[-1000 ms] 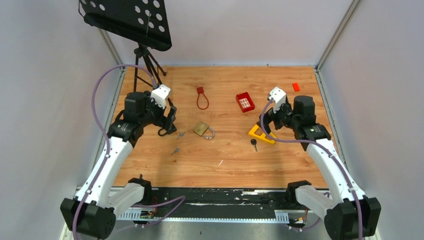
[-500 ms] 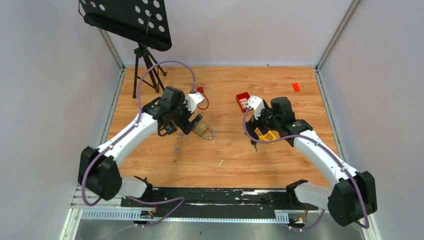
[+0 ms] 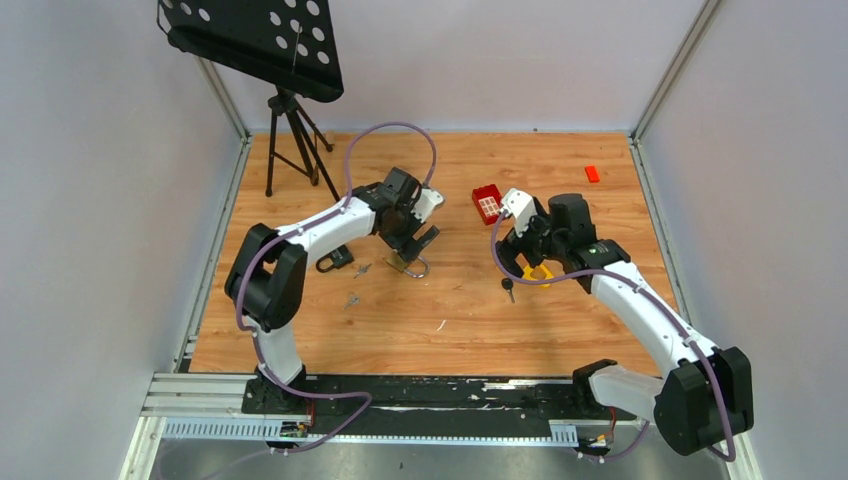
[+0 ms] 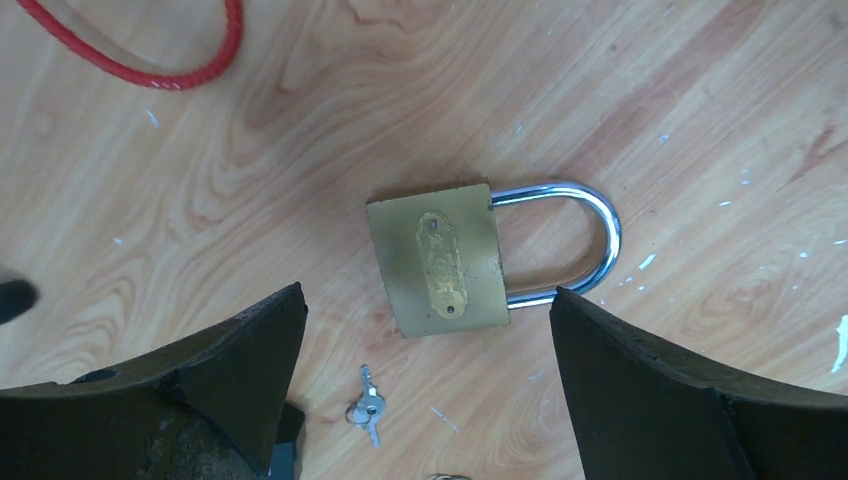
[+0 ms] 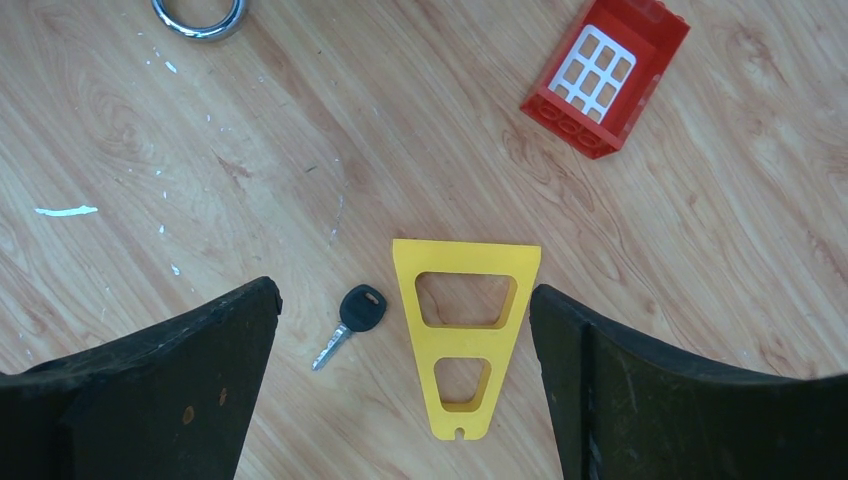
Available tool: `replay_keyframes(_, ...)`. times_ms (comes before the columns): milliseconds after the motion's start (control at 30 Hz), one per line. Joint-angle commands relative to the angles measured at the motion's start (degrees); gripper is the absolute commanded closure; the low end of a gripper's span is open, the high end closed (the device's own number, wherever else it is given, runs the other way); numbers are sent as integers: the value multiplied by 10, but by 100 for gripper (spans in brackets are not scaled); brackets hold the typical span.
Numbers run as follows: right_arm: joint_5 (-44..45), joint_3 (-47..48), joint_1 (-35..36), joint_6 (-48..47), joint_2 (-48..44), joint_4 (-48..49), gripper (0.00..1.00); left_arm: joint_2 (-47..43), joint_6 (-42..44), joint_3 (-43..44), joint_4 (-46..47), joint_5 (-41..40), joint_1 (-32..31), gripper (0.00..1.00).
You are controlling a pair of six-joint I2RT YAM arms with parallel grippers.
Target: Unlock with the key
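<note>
The padlock [image 4: 437, 260] has a dull brass body and a glossy steel shackle [image 4: 611, 238]. The wooden table [image 4: 300, 150] is smooth and scuffed.

Place: robot lab cell
Signs: left arm [image 3: 310, 225] and right arm [image 3: 645, 305] bolted to a rail [image 3: 430, 392], wooden desk [image 3: 450, 330], bare walls [image 3: 500, 60], metal frame [image 3: 674, 68]

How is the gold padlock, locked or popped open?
Shut, it seems: both ends of the silver shackle sit inside the brass padlock, with no gap showing.

I see a yellow plastic trapezoid frame [image 5: 466, 342] lying flat on the wooden tabletop [image 5: 200, 150], a red plastic window brick [image 5: 605, 75] nearby but apart, and a red cable loop [image 4: 160, 82] elsewhere.
</note>
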Motion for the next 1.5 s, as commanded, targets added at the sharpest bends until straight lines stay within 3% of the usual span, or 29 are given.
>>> replay_keyframes(0,-1,-5,-10,-9,-22,22,3,17,-25,12,-11,-5,-9,2)
replay_keyframes(567,1,-8,-13,-14,-19,23,4,52,15,16,-20,-21,-78,5)
replay_keyframes(900,3,-9,-14,-17,-21,23,3,1,44,-6,0,-99,-83,2)
replay_keyframes(1133,4,-9,-14,-18,-16,23,4,1,38,-10,7,-87,-84,2)
replay_keyframes(1467,4,-8,-14,-18,-11,21,3,41,-3,0,38,-201,-92,2)
